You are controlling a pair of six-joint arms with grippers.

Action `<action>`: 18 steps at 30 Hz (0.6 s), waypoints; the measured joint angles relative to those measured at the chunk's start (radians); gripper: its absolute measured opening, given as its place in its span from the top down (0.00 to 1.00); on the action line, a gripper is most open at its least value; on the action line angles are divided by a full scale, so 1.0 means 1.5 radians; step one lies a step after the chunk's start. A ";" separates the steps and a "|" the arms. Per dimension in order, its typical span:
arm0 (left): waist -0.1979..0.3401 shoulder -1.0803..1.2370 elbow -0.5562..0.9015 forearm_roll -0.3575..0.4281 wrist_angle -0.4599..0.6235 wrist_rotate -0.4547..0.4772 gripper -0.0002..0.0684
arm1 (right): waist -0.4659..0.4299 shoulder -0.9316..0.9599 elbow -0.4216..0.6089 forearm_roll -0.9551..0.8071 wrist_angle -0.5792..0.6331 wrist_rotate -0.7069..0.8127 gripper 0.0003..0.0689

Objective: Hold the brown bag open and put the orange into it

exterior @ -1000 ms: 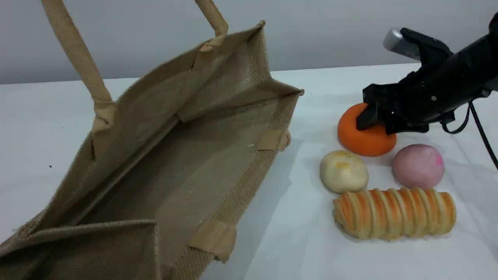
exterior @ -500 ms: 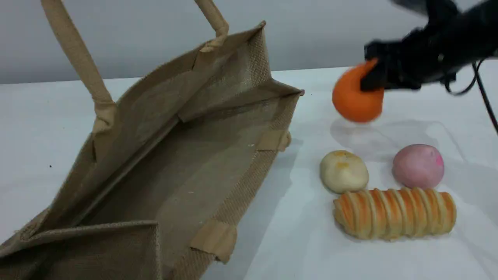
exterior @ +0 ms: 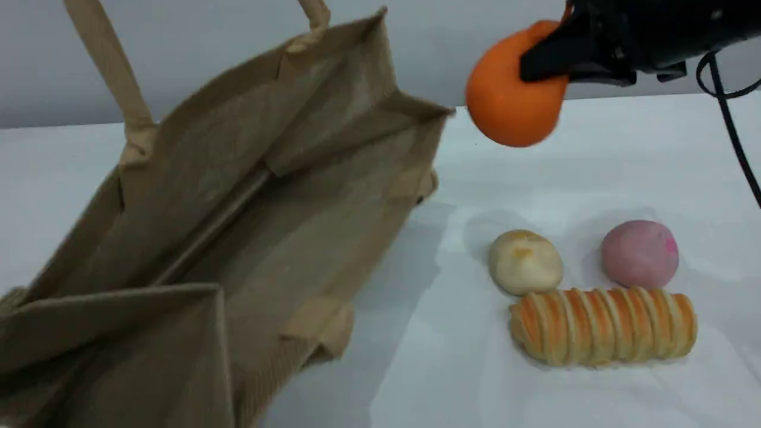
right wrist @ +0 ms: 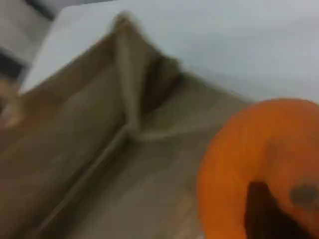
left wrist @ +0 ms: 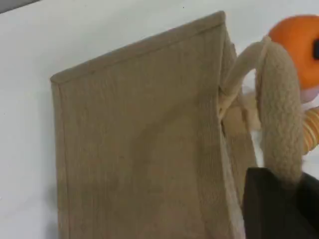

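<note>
The brown bag [exterior: 226,196] stands open at the left, mouth turned toward the camera, one beige handle [exterior: 110,65] pulled upward. In the left wrist view my left gripper [left wrist: 281,199] is shut on a thick rope-like handle [left wrist: 281,114] above the bag's outer wall [left wrist: 139,149]. The orange [exterior: 508,98] hangs in the air just right of the bag's far corner, with my right gripper [exterior: 544,56] shut on its upper side. The right wrist view shows the orange [right wrist: 249,159] close up over the bag's blurred interior [right wrist: 99,149].
On the white table [exterior: 594,166] to the right lie a cream bun [exterior: 525,261], a round pink ball [exterior: 639,252] and a long striped bread roll [exterior: 601,324]. A black cable [exterior: 730,125] hangs from the right arm.
My right gripper closed on the orange, lifted it off the table and carried it up and left toward the bag. The bag has shifted slightly left and upward.
</note>
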 joint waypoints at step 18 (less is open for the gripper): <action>0.000 -0.001 -0.002 -0.009 -0.002 -0.004 0.87 | 0.204 -0.096 0.039 0.016 -0.069 0.007 0.97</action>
